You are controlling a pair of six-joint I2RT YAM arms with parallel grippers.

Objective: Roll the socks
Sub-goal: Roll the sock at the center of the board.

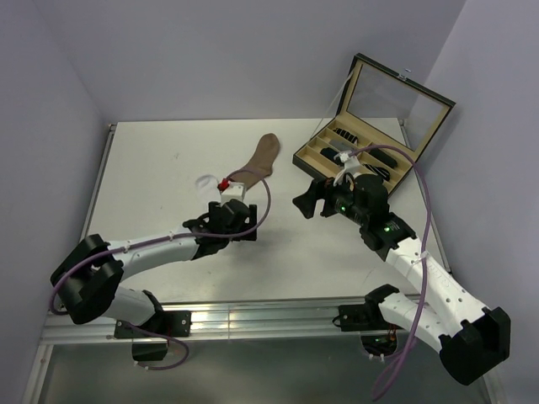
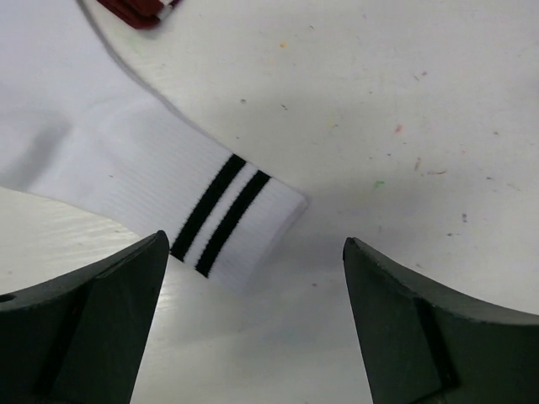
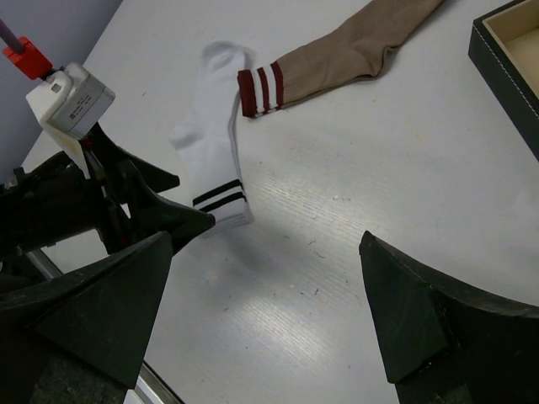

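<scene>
While both arms stretch over table (image 1: 152, 168), left gripper (image 2: 255, 244) wide over white sock (image 2: 168, 177) cuff, right gripper (image 3: 266, 240) wide, empty.

Left white-and-black robot arm (image 1: 156, 248) is stretched out low from its base at the near-left corner, forearm pretty much flat, reaching forward and in toward the middle. Its black two-finger left gripper (image 2: 255, 244) is angled downward with the jaws spread wide, and there's a little white camera block (image 1: 233, 192) riding on top of the wrist. Right white-and-black robot arm (image 1: 413, 261) rises from the near-right corner, elbow bent, leaning in to the left. Its black two-finger right gripper (image 3: 265, 240) hangs higher, tilted down, jaws wide apart too. The two grippers sit near each other, not touching.
</scene>
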